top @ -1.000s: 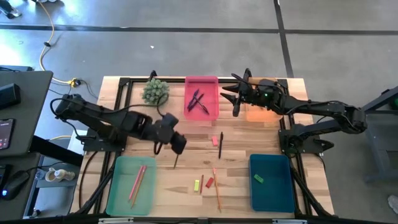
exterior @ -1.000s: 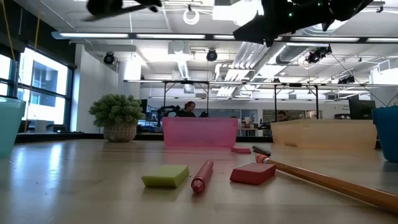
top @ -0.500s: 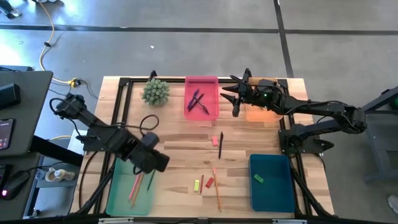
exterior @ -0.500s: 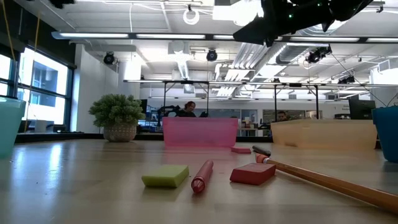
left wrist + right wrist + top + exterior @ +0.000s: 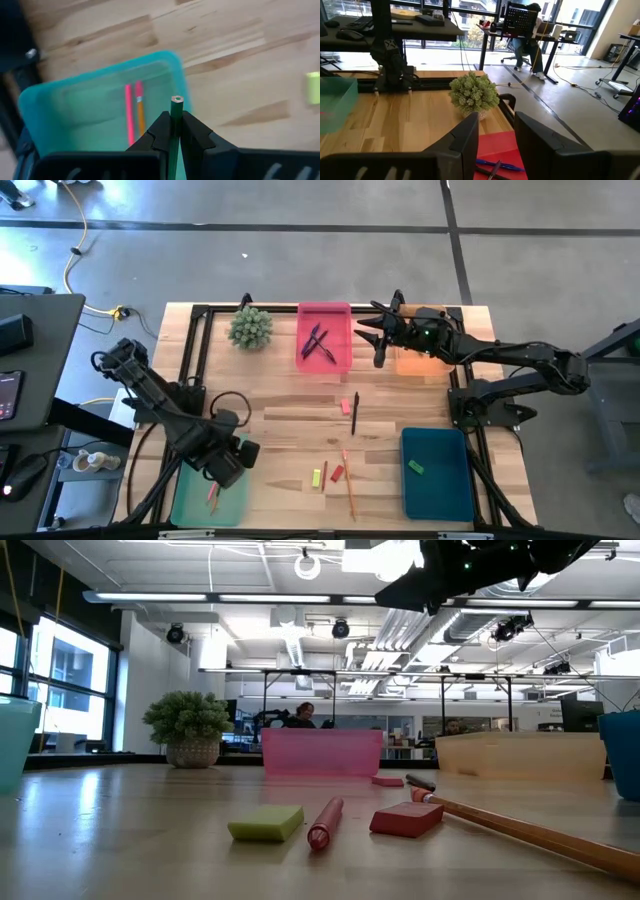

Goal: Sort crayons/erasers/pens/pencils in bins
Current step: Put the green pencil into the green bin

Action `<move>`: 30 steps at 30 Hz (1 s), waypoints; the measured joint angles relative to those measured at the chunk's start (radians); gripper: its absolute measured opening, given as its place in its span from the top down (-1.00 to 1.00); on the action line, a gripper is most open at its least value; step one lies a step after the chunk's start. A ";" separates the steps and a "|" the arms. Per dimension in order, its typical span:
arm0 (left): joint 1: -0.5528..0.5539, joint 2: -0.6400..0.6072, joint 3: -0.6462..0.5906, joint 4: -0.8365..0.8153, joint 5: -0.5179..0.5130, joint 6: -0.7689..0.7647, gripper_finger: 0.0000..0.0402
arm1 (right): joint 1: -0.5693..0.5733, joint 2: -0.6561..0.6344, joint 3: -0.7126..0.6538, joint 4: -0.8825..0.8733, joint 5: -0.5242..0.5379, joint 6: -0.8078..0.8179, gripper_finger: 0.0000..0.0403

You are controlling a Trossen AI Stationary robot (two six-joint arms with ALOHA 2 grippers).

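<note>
- Left end effector: fingers pressed together on a thin dark green stick, pinched upright between the tips; the arm is folded low, reaching over the pale green plastic bin at the table's near left corner.
- Pale green bin, directly below this end effector: the left wrist view shows an orange pencil and a pink pencil lying side by side in it, with bare floor on either side of them. The high view hides most of this under the arm.
- Right end effector: fingers spread, holding nothing, arm stretched out level between the pink bin and the orange bin at the table's far edge.
- Pink bin, just beside the right end effector: purple and blue pens crossed inside.
- Dark blue bin, well apart from both end effectors: a green eraser inside.
- Wooden table, open middle strip between the end effectors: loose items are a black pen, a long orange pencil, a red eraser and a yellow-green eraser.
- Low and high views: a red crayon lies between the two erasers.
- Potted green plant: far edge, beside the pink bin.
</note>
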 joint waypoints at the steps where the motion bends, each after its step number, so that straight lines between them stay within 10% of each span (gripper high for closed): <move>1: -0.004 0.011 0.000 -0.008 0.017 -0.014 0.95 | 0.000 0.000 0.000 0.000 0.000 0.000 0.41; 30: -0.050 0.273 0.000 -0.015 0.203 -0.195 0.89 | 0.000 0.000 0.000 -0.004 0.001 0.008 0.41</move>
